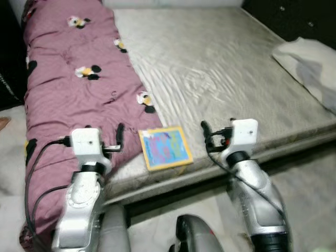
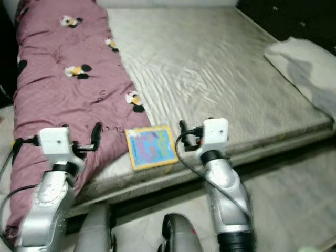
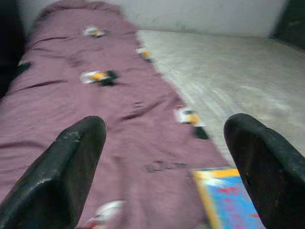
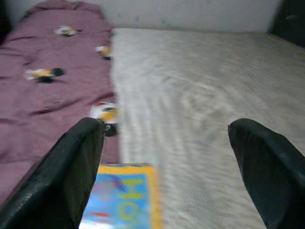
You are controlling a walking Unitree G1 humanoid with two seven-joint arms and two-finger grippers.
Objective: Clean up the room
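Note:
A flat book (image 1: 165, 147) with a yellow border and a blue cover lies near the front edge of the bed (image 1: 226, 68), partly on the mauve quilt (image 1: 73, 79). My left gripper (image 1: 119, 137) hovers over the quilt just left of the book, its fingers (image 3: 62, 171) spread wide and empty. To the right of the book, my right gripper (image 1: 206, 135) hangs over the grey sheet, open too, with nothing between its fingers (image 4: 71, 167). The book's corner (image 3: 228, 195) appears in the left wrist view and its top edge (image 4: 121, 195) in the right wrist view.
A white pillow (image 1: 310, 63) lies at the bed's right edge. The mauve quilt with small duck prints covers the bed's left side. A dark headboard or cabinet (image 1: 289, 16) stands at the back right. Pale floor (image 1: 304, 184) runs along the bed's front.

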